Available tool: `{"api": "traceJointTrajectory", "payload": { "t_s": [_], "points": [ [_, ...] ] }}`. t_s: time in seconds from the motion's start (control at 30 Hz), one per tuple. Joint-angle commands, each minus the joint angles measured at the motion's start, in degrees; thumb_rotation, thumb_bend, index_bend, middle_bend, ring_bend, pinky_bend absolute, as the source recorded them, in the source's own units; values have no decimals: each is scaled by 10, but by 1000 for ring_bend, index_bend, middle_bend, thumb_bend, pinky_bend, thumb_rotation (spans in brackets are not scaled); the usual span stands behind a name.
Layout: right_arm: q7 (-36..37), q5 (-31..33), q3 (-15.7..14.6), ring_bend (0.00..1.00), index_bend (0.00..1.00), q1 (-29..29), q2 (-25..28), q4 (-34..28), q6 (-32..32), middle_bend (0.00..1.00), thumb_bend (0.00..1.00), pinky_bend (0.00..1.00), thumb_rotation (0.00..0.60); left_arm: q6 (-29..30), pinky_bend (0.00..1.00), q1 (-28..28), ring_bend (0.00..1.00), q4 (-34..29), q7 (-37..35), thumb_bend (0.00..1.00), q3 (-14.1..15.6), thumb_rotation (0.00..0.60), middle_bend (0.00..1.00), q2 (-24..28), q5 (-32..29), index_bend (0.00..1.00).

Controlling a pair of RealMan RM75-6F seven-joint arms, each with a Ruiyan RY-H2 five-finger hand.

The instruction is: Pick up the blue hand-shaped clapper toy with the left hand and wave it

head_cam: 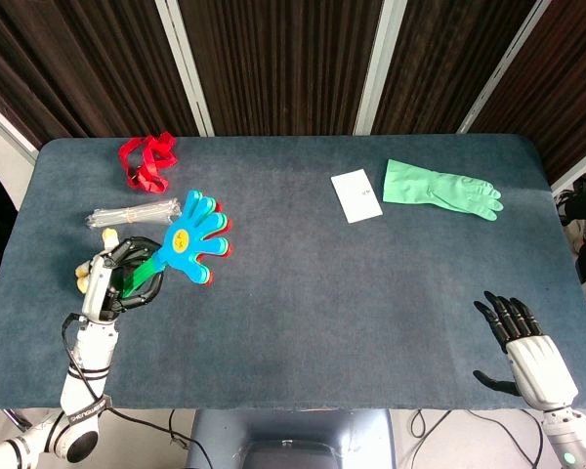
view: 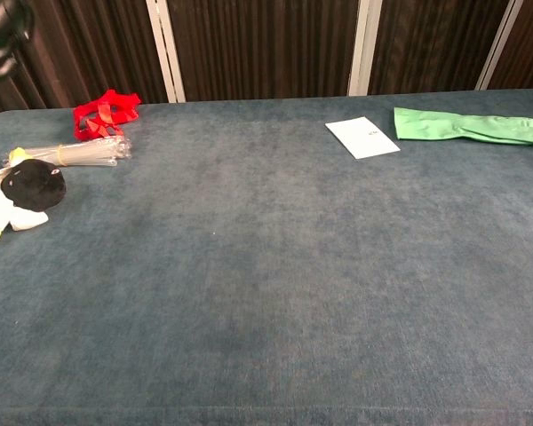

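In the head view my left hand (head_cam: 120, 283) grips the green handle of the blue hand-shaped clapper toy (head_cam: 192, 239), lifted well above the table at the left. The toy's blue palm with a yellow dot points up and to the right, with green and red layers behind it. In the chest view only a dark bit of the left hand (view: 0, 35) shows at the top left corner; the toy is out of frame there. My right hand (head_cam: 523, 342) hovers at the table's near right edge, fingers spread, holding nothing.
A plush doll (view: 22, 191) lies at the left, mostly hidden by my left hand in the head view. Behind it lie a clear bundle of sticks (head_cam: 132, 212) and a red strap (head_cam: 146, 161). A white card (head_cam: 356, 194) and a green glove (head_cam: 439, 188) lie at the back right.
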Motion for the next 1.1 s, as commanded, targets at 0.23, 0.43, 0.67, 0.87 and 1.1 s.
{"api": "traceJointTrajectory", "payload": {
  "t_s": [0.23, 0.43, 0.67, 0.87, 1.1],
  "points": [
    [5, -1, -3, 0, 0, 1, 6, -4, -3, 0, 102, 0, 600, -62, 1000, -20, 985, 202, -12, 680, 95, 600, 945, -103, 36, 969],
    [11, 1, 0, 0, 0, -2, 10, -7, 6, 0, 102, 0, 600, 28, 1000, -42, 985, 130, -4, 681, 22, 600, 945, -43, 48, 969],
    [7, 5, 2, 0, 0, -1, 8, -7, 0, 0, 102, 0, 600, 50, 1000, -40, 983, -30, 2, 678, -28, 600, 945, 71, 23, 969],
    [-1, 4, 0, 0, 0, -1, 3, -8, -3, 0, 102, 0, 600, -54, 1000, -33, 982, 8, 39, 680, 71, 600, 945, 41, 18, 972],
    [3, -1, -3, 0, 0, 0, 7, -11, -5, 0, 102, 0, 600, -165, 1000, -49, 981, 155, 30, 682, 159, 600, 942, -73, 38, 974]
  ]
}}
